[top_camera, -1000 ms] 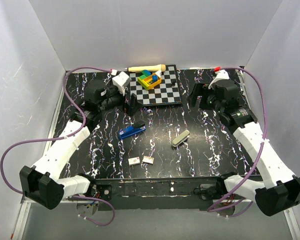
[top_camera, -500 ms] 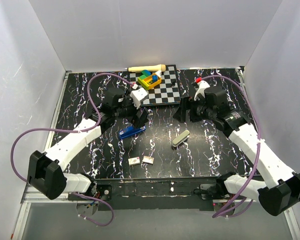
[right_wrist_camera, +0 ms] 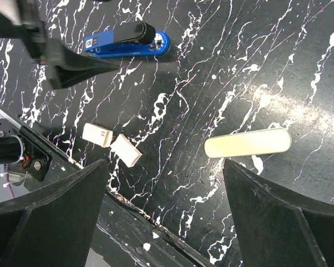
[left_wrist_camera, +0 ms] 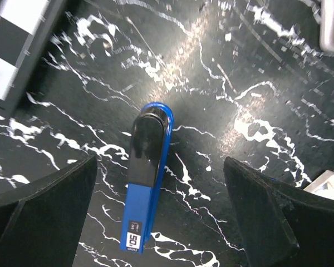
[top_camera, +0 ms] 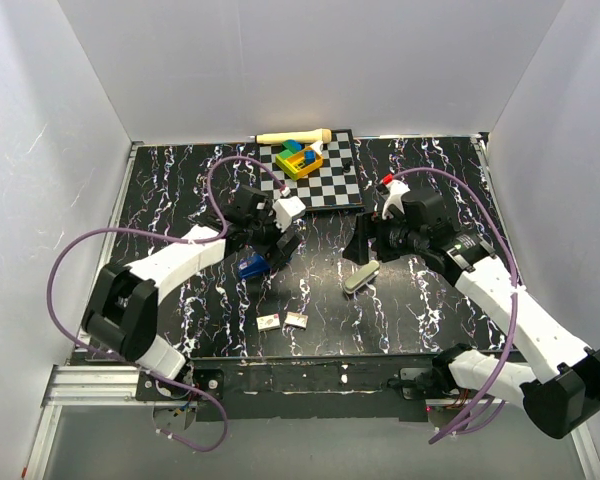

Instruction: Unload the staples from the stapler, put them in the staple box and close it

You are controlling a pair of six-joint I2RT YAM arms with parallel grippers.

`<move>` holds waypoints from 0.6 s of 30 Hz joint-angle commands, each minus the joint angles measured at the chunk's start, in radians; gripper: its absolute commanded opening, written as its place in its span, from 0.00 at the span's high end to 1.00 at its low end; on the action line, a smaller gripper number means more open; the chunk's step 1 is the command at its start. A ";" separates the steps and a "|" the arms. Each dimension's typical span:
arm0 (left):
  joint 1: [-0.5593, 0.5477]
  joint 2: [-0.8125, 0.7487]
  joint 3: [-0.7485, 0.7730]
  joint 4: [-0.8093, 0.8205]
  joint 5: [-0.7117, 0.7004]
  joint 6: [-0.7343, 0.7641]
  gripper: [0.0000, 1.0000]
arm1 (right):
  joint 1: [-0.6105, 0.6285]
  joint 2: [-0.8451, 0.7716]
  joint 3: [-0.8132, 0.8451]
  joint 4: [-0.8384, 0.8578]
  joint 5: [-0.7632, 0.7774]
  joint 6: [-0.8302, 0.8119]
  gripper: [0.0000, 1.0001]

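My left gripper (left_wrist_camera: 160, 167) hovers spread wide and empty, straddling the stapler (left_wrist_camera: 147, 183), which lies flat on the black marbled table (left_wrist_camera: 256, 83) (untouched). My right gripper (right_wrist_camera: 166, 167) is equally spread, near a beige bar (right_wrist_camera: 247, 143).

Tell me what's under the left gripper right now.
The blue stapler lies flat on the black table below the open left gripper, between its fingers, touching neither. It is shut, so any staples inside are hidden.
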 commanded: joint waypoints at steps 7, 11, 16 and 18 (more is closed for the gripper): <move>-0.001 0.125 0.059 -0.025 -0.046 0.045 0.02 | 0.007 -0.047 -0.020 0.041 -0.047 0.007 0.08; -0.001 0.148 0.059 -0.025 -0.048 0.048 0.04 | 0.007 -0.034 -0.011 0.041 -0.051 0.003 0.08; -0.001 0.171 0.070 -0.021 -0.061 0.036 0.11 | 0.008 -0.022 -0.011 0.055 -0.065 0.014 0.08; -0.001 0.182 0.082 -0.021 -0.069 0.034 0.15 | 0.010 -0.021 -0.017 0.064 -0.070 0.021 0.08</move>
